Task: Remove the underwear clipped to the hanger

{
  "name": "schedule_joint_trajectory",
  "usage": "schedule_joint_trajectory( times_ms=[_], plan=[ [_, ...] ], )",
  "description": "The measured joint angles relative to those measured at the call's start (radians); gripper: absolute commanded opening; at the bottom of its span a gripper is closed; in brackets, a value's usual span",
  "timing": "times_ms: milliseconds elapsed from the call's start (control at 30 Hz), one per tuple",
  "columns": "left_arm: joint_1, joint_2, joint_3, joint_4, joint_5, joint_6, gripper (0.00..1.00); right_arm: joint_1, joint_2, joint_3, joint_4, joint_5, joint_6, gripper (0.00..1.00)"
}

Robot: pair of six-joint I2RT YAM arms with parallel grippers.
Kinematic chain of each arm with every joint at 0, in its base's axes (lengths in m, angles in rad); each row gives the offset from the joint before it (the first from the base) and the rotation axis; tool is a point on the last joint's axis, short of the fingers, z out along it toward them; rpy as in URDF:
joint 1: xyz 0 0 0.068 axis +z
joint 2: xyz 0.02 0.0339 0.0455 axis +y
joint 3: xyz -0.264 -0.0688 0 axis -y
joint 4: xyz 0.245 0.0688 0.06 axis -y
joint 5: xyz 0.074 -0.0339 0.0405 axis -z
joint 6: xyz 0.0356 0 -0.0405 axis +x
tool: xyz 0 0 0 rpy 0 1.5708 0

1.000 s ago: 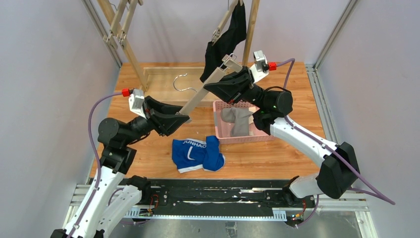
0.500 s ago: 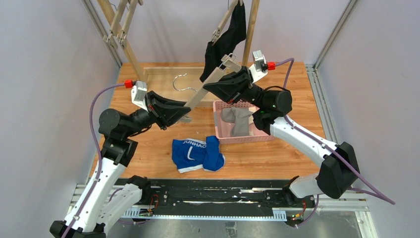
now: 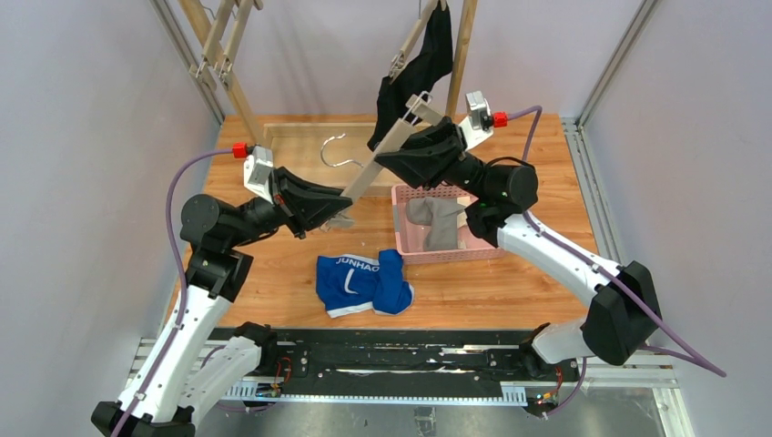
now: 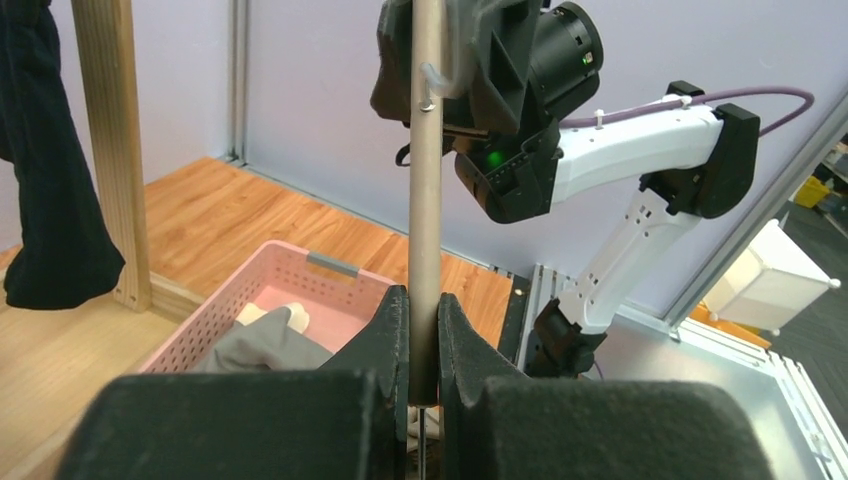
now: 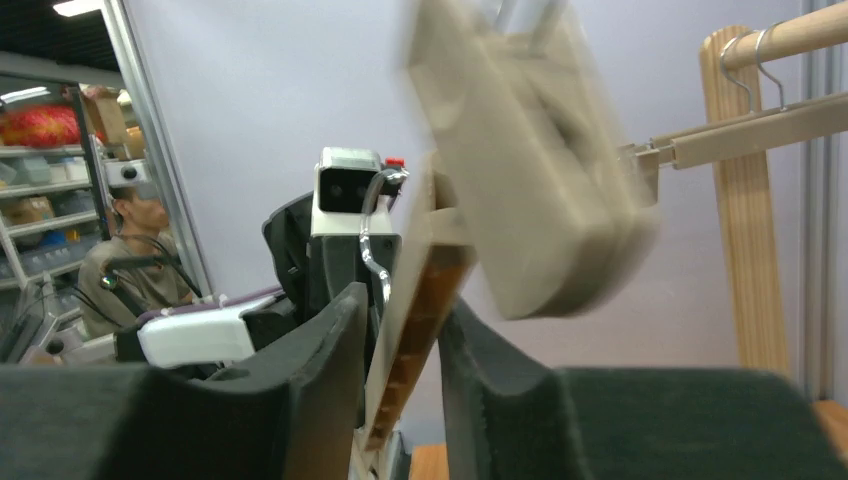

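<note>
A pink basket (image 3: 452, 254) sits on the table (image 3: 273, 289) right of centre, under my right arm. A wooden post (image 3: 462, 56) stands at the far edge. Between my two arms runs a bare wooden hanger (image 3: 369, 178), its wire hook (image 3: 333, 151) sticking out to the far left and a clip (image 3: 419, 103) at its far-right end.

My left gripper (image 4: 422, 300) is closed tight on the near-left end of that bar, both fingers pressed against it. My right gripper (image 5: 400, 320) is opening around the far-right part, and the bar is still in the gap between the fingers. The bar's long axis goes from near left to far right.

The black briefs (image 3: 421, 66) hang at the far side beside the post, clipped to a second hanger (image 3: 407, 44), with their long axis downward. The blue briefs (image 3: 364, 284) lie flat on the table near the middle, waistband toward the far left. The grey briefs (image 3: 435, 222) lie crumpled in the basket.
</note>
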Motion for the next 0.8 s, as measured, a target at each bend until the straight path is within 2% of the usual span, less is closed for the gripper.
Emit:
schedule_joint_trajectory(
  times_ms=[33, 67, 200, 367, 533, 633, 800],
  plan=[
    [0.000, -0.002, 0.000, -0.002, 0.000, -0.002, 0.00, 0.000, 0.000, 0.000, -0.003, 0.002, -0.007, 0.66],
    [-0.001, -0.004, 0.002, -0.006, -0.006, -0.004, 0.00, 0.000, 0.000, 0.000, -0.007, 0.002, -0.008, 0.71],
    [-0.001, -0.023, 0.035, -0.066, -0.028, 0.016, 0.00, 0.000, 0.001, -0.017, -0.053, 0.002, -0.056, 0.72],
    [-0.001, -0.064, 0.151, -0.293, -0.147, 0.122, 0.00, 0.000, -0.028, -0.071, -0.218, 0.006, -0.158, 0.73],
    [-0.001, -0.095, 0.269, -0.601, -0.407, 0.246, 0.00, 0.049, -0.119, -0.100, -0.645, 0.133, -0.426, 0.73],
    [-0.001, -0.084, 0.324, -0.782, -0.582, 0.299, 0.00, 0.172, -0.150, -0.098, -0.910, 0.303, -0.643, 0.73],
    [-0.001, -0.006, 0.366, -1.019, -0.823, 0.361, 0.00, 0.360, -0.082, -0.100, -1.207, 0.521, -0.879, 0.73]
  ],
)
